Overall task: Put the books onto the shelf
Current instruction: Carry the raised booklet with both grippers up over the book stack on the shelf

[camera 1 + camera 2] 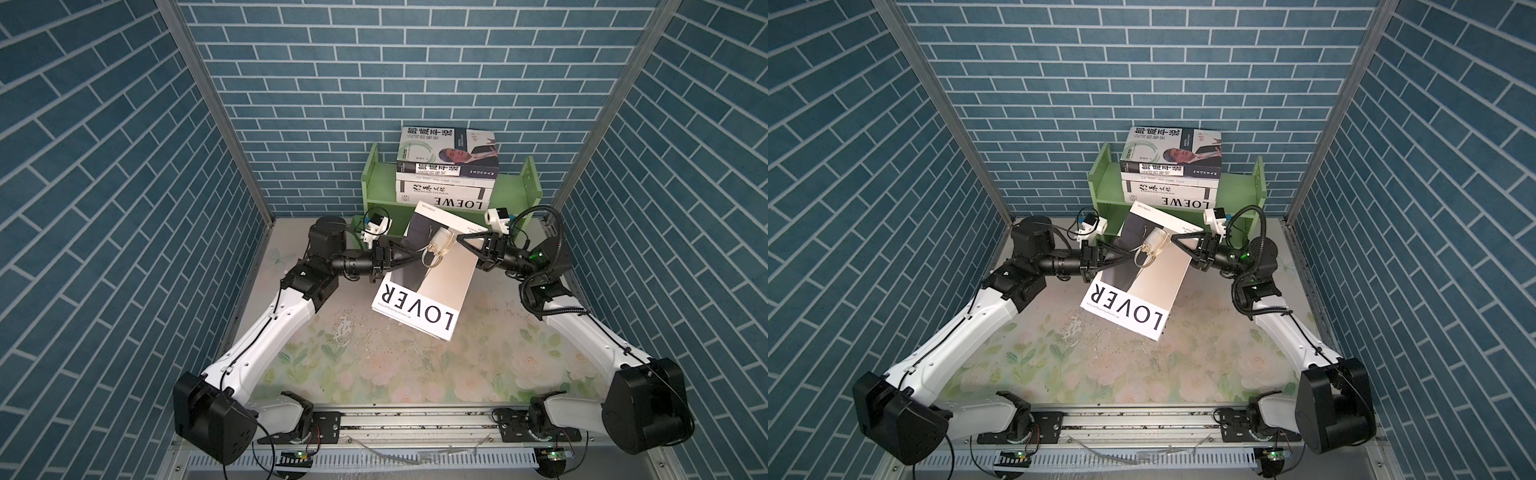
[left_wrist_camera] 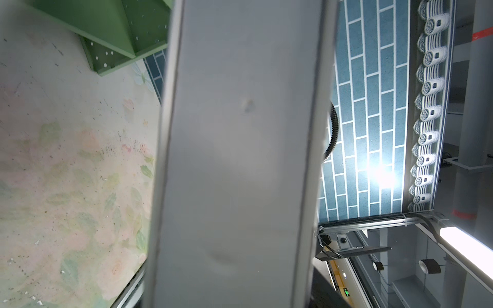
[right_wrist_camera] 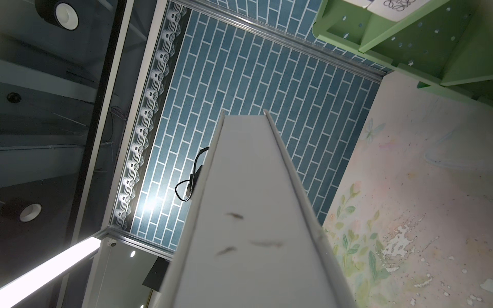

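In both top views a big white book lettered LOVER (image 1: 432, 286) (image 1: 1142, 286) hangs tilted above the table, its far corner in front of the light green shelf (image 1: 380, 187) (image 1: 1104, 187). My left gripper (image 1: 415, 258) (image 1: 1125, 258) straddles its left edge and my right gripper (image 1: 458, 238) (image 1: 1173, 238) its right edge. The book's pale page edge (image 2: 240, 160) (image 3: 253, 200) runs up the middle of both wrist views and hides the jaws. A stack of books lies flat on the shelf, a portrait cover (image 1: 449, 145) on top and LOEWE (image 1: 444, 195) at the bottom.
Blue brick-pattern walls (image 1: 124, 166) close in the back and both sides. The floral table top (image 1: 332, 357) stretches in front of the shelf. A metal rail (image 1: 415, 424) with both arm bases runs along the near edge. Green shelf panels (image 2: 114, 29) (image 3: 413, 45) show in the wrist views.
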Controlling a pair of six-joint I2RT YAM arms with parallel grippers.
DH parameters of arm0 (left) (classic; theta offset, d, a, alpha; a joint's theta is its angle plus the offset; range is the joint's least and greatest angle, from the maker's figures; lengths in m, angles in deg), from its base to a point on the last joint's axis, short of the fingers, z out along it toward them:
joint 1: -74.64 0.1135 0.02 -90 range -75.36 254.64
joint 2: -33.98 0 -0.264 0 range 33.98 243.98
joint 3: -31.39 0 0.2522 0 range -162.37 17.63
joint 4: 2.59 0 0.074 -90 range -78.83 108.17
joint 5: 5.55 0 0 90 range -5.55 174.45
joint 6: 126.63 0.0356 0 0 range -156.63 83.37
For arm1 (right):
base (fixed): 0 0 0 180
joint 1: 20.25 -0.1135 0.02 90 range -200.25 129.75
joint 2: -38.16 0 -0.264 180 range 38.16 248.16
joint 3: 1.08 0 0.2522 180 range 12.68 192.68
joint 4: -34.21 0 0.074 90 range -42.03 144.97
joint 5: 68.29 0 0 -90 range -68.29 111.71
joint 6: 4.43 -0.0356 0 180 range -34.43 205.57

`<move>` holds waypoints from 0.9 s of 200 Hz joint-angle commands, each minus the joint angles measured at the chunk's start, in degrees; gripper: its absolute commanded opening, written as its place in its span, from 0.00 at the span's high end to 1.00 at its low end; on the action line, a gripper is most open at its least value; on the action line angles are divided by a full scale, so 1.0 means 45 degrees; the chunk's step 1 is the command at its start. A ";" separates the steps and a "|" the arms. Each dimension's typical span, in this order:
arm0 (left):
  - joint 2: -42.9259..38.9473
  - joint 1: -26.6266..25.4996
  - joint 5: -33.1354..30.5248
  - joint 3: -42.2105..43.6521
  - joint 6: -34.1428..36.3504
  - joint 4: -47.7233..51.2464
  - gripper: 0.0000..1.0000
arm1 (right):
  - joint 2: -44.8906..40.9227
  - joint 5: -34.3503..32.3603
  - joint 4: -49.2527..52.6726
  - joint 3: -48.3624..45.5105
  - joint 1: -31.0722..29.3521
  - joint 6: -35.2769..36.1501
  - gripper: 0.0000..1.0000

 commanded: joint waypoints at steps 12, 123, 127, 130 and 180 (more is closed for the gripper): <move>-0.0195 0.0848 -0.0626 -0.0254 -0.0859 -0.1405 0.25 | -0.0472 -0.0772 -0.0098 0.0851 0.0071 -0.0121 0.66; -0.2391 0.3203 -0.5991 -0.0591 0.1447 0.0375 0.13 | -0.0335 -0.5154 0.1494 0.4168 0.0402 0.0017 0.74; -0.2450 0.3206 -0.6186 -0.0571 0.1418 0.0228 0.13 | -0.0354 -0.5545 0.1792 0.4310 0.0402 0.0241 0.74; -0.2475 0.3196 -0.6334 -0.0552 0.1384 0.0123 0.13 | -0.0372 -0.5768 0.2003 0.4432 0.0392 0.0438 0.75; -0.1736 0.2528 -0.6186 -0.0478 0.0516 -0.2332 0.11 | 0.0342 -0.8466 0.2730 0.5932 0.0390 0.1073 0.79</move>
